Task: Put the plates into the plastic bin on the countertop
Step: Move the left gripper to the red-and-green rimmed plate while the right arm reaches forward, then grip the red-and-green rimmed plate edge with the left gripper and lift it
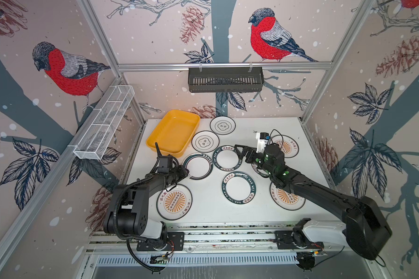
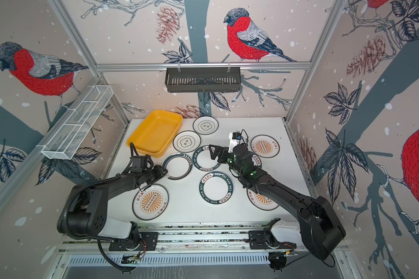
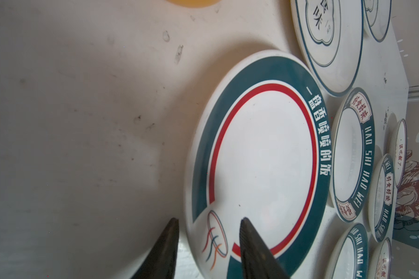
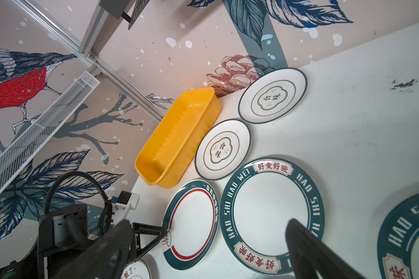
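Observation:
The yellow plastic bin [image 1: 173, 131] [image 2: 155, 131] stands empty at the back left of the countertop [image 1: 203, 212]. Several plates lie flat around it. My left gripper [image 1: 186, 172] [image 3: 209, 224] straddles the near rim of a green-rimmed plate with a red ring [image 1: 198, 166] [image 3: 264, 157]: one finger is over the plate, the other outside it on the table, with gaps showing. My right gripper [image 1: 241, 151] [image 4: 208, 224] hovers wide open and empty over a lettered green-rimmed plate [image 1: 228, 158] [image 4: 271, 212]. Two flower-emblem plates [image 1: 205, 141] lie beside the bin, and a sunburst plate [image 1: 174, 201] lies under the left arm.
A black slatted basket [image 1: 225, 79] hangs on the back rail. A white wire-mesh basket [image 1: 104, 125] hangs on the left wall. More plates [image 1: 240, 188] lie at the middle and right, some under the right arm. Aluminium rails [image 1: 228, 235] run along the front edge.

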